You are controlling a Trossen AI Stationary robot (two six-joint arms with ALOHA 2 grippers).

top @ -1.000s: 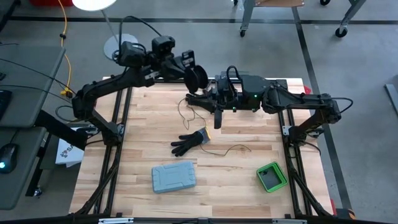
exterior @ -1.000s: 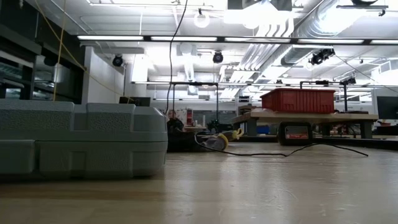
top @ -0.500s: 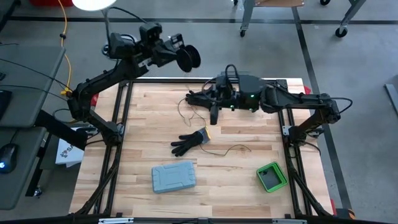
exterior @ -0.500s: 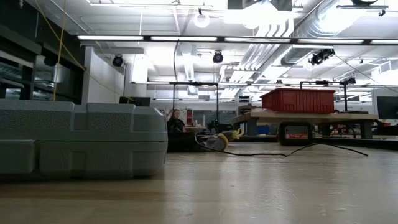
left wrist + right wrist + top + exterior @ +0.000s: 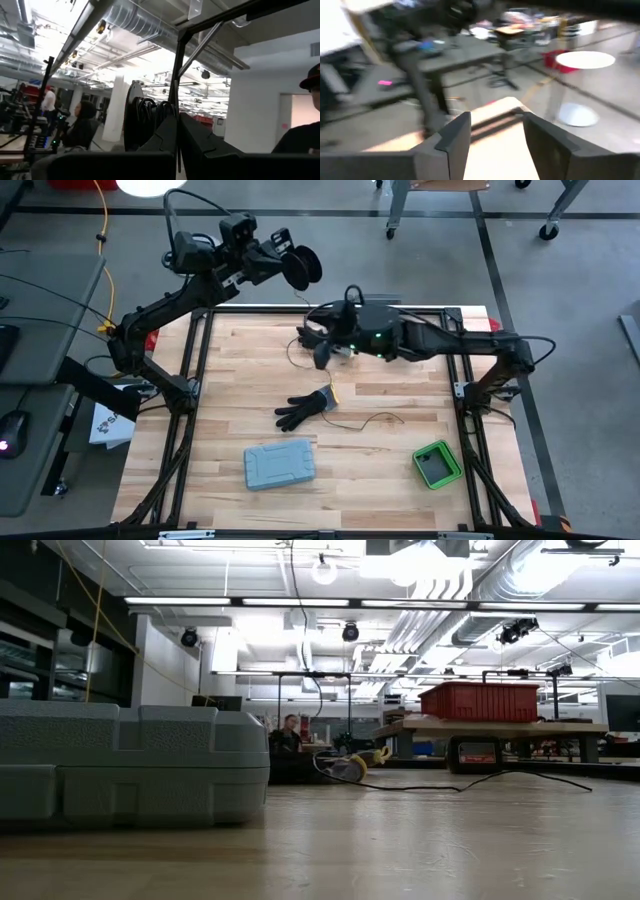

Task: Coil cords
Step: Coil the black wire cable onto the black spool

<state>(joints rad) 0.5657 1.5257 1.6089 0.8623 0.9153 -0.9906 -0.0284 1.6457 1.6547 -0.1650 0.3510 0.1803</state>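
The cord is a thin dark wire. Part of it is wound on a small black spool with two round discs, which my left gripper (image 5: 288,264) holds shut, high above the table's far left edge. The loose strand (image 5: 303,610) hangs from the spool down to the table. It squiggles along the wood (image 5: 372,418) past a black glove (image 5: 303,408). My right gripper (image 5: 321,354) hovers over the far middle of the table beside the strand. In the right wrist view its fingers (image 5: 455,137) stand open with nothing between them. My left gripper pinches the thin rim of one of the spool's discs between its two shut fingers (image 5: 167,137). The fingers come roughly level from the table's left. The spool stands on edge, lifted clear of the table, with the loose strand trailing down from it.
A grey plastic case (image 5: 280,465) lies near the front edge and fills the left of the low view (image 5: 130,765). A green box (image 5: 437,464) sits front right. The glove lies mid-table. Black frame rails (image 5: 190,370) run along the table's sides.
My left gripper has risen and swung toward the table's far left corner with the spool, drawing the strand up after it, then held still. My right gripper has shifted toward the table's left edge and turned.
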